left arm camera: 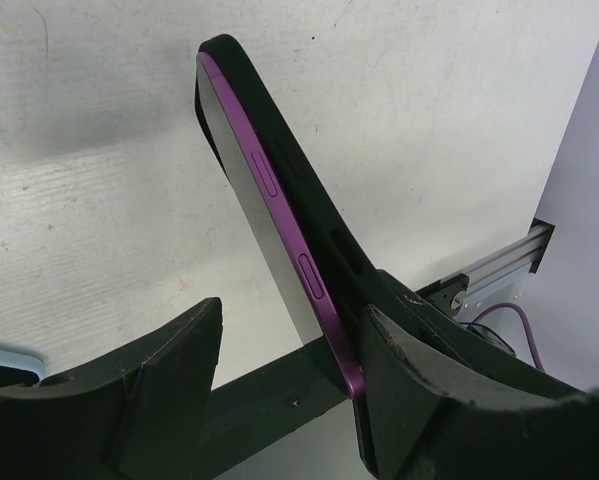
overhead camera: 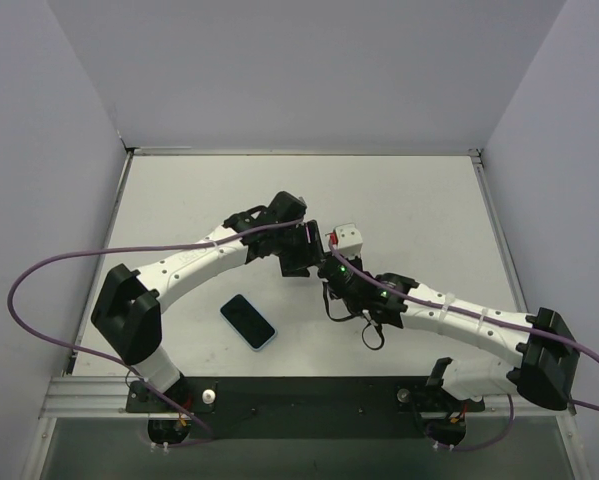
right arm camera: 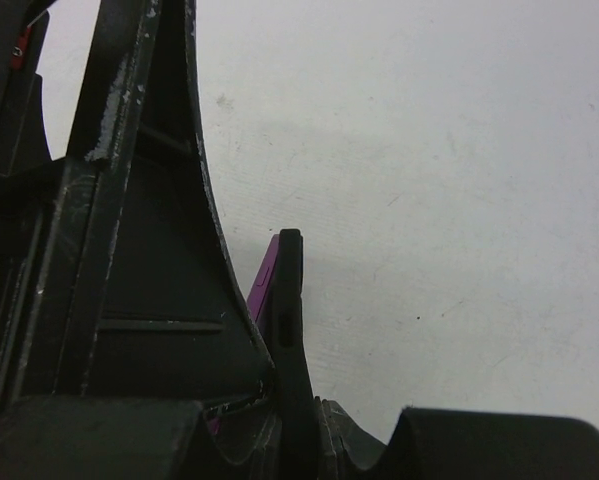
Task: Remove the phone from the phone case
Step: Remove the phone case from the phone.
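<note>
A purple phone [left arm camera: 279, 215] stands on edge above the table, and its black phone case [left arm camera: 314, 200] bows away from its back along the upper part. My left gripper [left arm camera: 291, 310] is open and straddles the phone's lower end. The purple edge rests against the right finger [left arm camera: 429, 400], and a wide gap separates it from the left finger [left arm camera: 149, 390]. My right gripper [right arm camera: 291, 420] is shut on the rim of the black case [right arm camera: 291, 290], with a sliver of purple phone [right arm camera: 264, 280] beside it. In the top view both grippers [overhead camera: 314, 258] meet at mid-table and the phone's purple edge shows between them.
Another phone in a light blue case [overhead camera: 247, 320] lies flat on the table in front of the left arm. Its corner, the light blue case [left arm camera: 4, 355], shows low in the left wrist view. Purple cables [overhead camera: 49, 270] loop off both arms.
</note>
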Robot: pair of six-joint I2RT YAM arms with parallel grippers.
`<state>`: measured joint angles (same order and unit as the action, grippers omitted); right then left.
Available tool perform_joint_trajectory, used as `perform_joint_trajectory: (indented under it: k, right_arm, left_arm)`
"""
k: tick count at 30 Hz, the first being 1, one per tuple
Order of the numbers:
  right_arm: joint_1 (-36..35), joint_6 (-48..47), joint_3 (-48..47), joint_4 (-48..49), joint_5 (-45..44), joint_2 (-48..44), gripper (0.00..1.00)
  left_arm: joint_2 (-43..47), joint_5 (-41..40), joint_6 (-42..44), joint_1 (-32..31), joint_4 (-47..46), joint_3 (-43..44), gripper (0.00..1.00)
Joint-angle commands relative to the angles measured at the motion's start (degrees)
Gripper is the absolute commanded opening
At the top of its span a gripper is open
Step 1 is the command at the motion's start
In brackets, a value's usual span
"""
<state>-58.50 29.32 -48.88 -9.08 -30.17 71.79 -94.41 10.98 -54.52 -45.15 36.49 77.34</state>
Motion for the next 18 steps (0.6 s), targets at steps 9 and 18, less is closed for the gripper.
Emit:
perform_joint_trajectory:
  k: [9,18]
  right_arm:
    - [-0.9,-2.2,-4.6,7.3,-7.7,-0.2,0.00]
    - [-2.4,-3.8,-5.2,8.2,-9.5,1.7,0.00]
  left_arm:
    - [-2.3,-1.6,-16.3,-2.3,11.6,0.6,0.60]
    - [-3.2,-0.3,-16.6,-2.4,11.9,-0.4,0.55]
